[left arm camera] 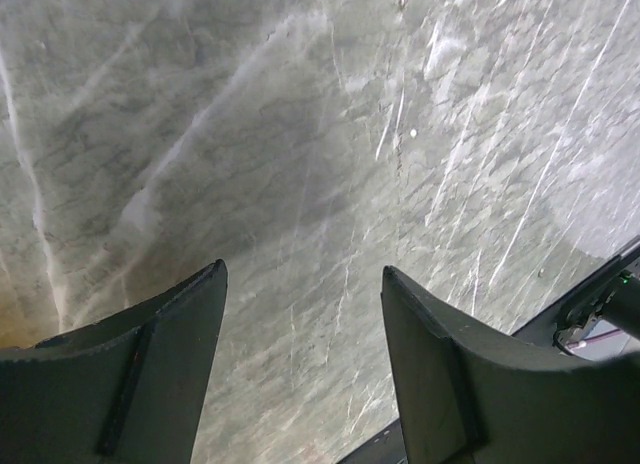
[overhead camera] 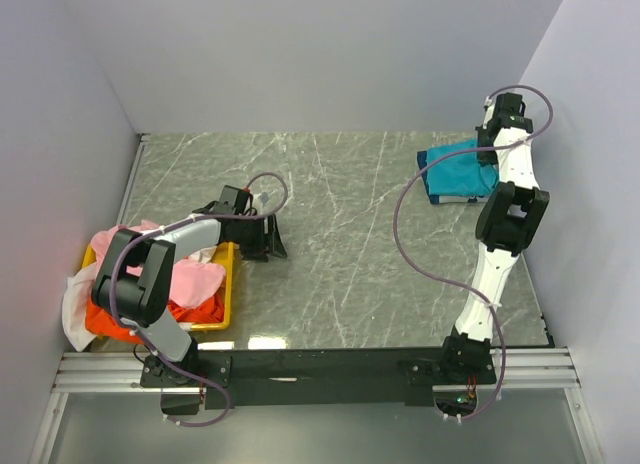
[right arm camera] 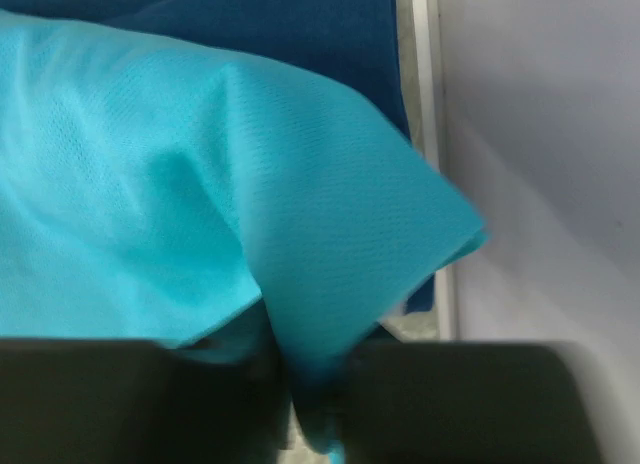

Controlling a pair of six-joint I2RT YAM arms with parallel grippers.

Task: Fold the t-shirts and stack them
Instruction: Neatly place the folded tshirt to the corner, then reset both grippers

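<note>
Teal t-shirt point(overhead camera: 455, 174), far right of bench point(overhead camera: 330, 184), atop a navy one point(right arm camera: 300, 24): light, limp, prone to bunching; best pinched at hem or shoulder edges. Right fingers point(right arm camera: 275, 409) closed on a teal fold; left fingers point(left arm camera: 150, 374) wide apart, empty.

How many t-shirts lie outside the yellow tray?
2: a teal one at the far right, pinched by the right fingers, and a navy one beneath it. More may be hidden underneath.

One teal shirt point(overhead camera: 460, 169) and one navy shirt point(right arm camera: 300, 24) lay at the far right corner. One tray point(overhead camera: 228, 284) at the left edge held one pink shirt point(overhead camera: 195, 279), one orange shirt point(overhead camera: 105, 322) and one white shirt point(overhead camera: 72, 309). There were two arms: left arm point(overhead camera: 150, 274), right arm point(overhead camera: 500, 234).
</note>
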